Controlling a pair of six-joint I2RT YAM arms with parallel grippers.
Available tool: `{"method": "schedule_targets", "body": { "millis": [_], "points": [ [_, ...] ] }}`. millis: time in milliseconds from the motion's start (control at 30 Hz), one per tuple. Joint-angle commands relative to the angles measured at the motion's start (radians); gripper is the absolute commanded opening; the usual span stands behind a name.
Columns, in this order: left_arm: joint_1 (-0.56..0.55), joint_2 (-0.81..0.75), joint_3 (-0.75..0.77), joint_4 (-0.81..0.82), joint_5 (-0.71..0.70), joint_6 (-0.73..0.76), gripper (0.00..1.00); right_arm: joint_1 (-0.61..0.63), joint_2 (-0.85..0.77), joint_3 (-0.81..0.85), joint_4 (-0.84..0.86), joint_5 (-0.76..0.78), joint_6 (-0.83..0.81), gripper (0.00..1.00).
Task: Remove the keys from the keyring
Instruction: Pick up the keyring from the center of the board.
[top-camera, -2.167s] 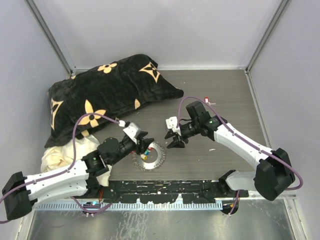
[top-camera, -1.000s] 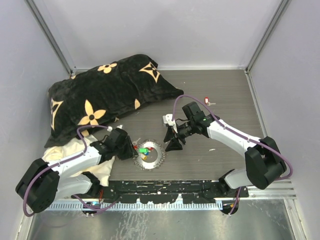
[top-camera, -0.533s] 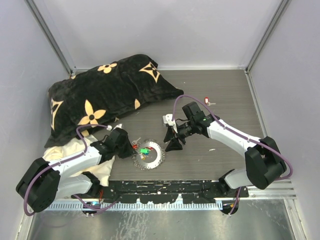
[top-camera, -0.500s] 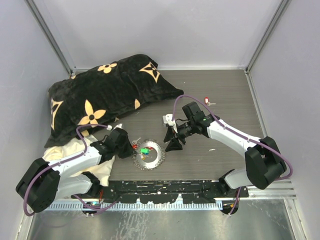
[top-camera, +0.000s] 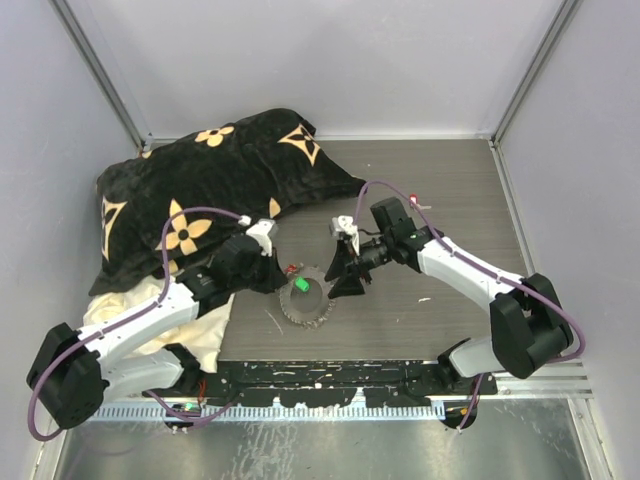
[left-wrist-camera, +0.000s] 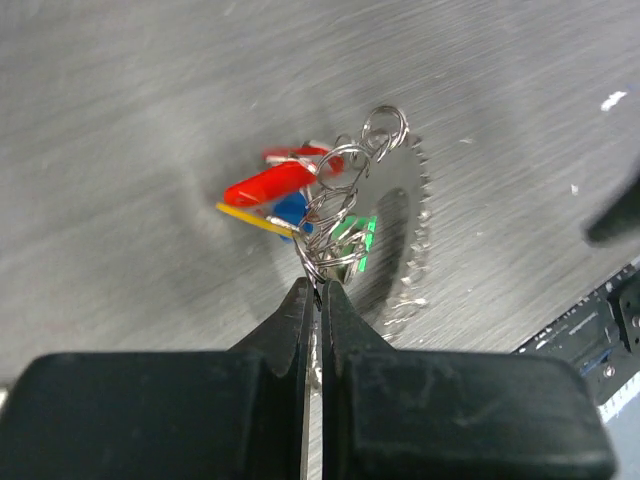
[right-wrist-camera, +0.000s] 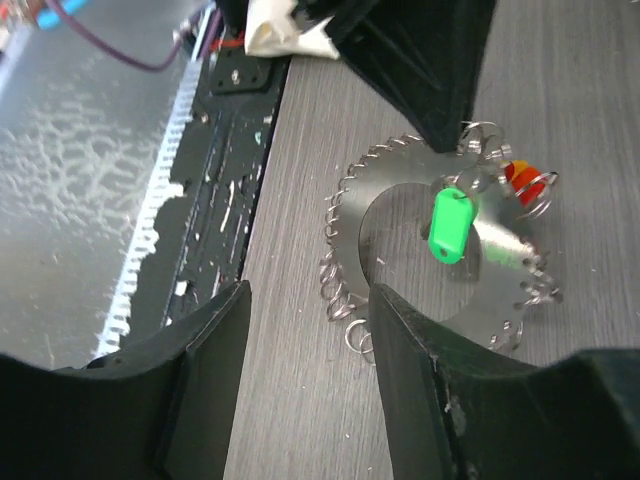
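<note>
The keyring (top-camera: 310, 305) is a silvery toothed loop edged with small wire coils, held up over the dark table in front of the arms. Keys with red (left-wrist-camera: 270, 185), blue (left-wrist-camera: 292, 212) and green (left-wrist-camera: 355, 240) heads hang bunched at its left edge. My left gripper (left-wrist-camera: 318, 285) is shut on the keyring's wire coils beside that bunch, and in the top view my left gripper (top-camera: 283, 276) sits at the keyring's upper left. My right gripper (right-wrist-camera: 310, 295) stands open just right of the keyring (right-wrist-camera: 400, 190), holding nothing. The green key (right-wrist-camera: 450, 222) shows over the loop's hole.
A black pillow (top-camera: 210, 180) with tan flowers fills the back left, with a cream cloth (top-camera: 130, 310) below it under my left arm. A black rail (top-camera: 330, 380) runs along the near table edge. Grey walls close in both sides and the back.
My left gripper closed on the keyring's coils and drew it away from the near edge and to the right. The right gripper edged slightly farther back and stayed open.
</note>
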Motion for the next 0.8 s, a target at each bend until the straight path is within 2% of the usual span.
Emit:
{"method": "schedule_targets", "body": {
  "millis": [0, 133, 267, 400, 567, 767],
  "points": [
    [-0.058, -0.007, 0.142, 0.101, 0.043, 0.256, 0.0, -0.1, -0.055, 0.01, 0.186, -0.149, 0.233, 0.57],
    [-0.133, 0.045, 0.252, 0.097, 0.046, 0.365, 0.0, -0.158, -0.12, -0.012, 0.278, -0.157, 0.336, 0.57],
    [-0.196, 0.112, 0.362, 0.066, 0.029, 0.437, 0.0, -0.171, -0.129, 0.004, 0.275, -0.097, 0.363, 0.57],
    [-0.232, 0.15, 0.408, 0.066, 0.016, 0.484, 0.0, -0.212, -0.137, 0.024, 0.24, -0.061, 0.365, 0.57],
    [-0.239, 0.161, 0.411, 0.093, 0.039, 0.504, 0.0, -0.236, -0.14, 0.04, 0.094, -0.024, 0.197, 0.57],
    [-0.247, 0.148, 0.38, 0.132, 0.072, 0.519, 0.0, -0.201, -0.126, 0.046, -0.011, -0.071, 0.047, 0.57]
  ]
}}
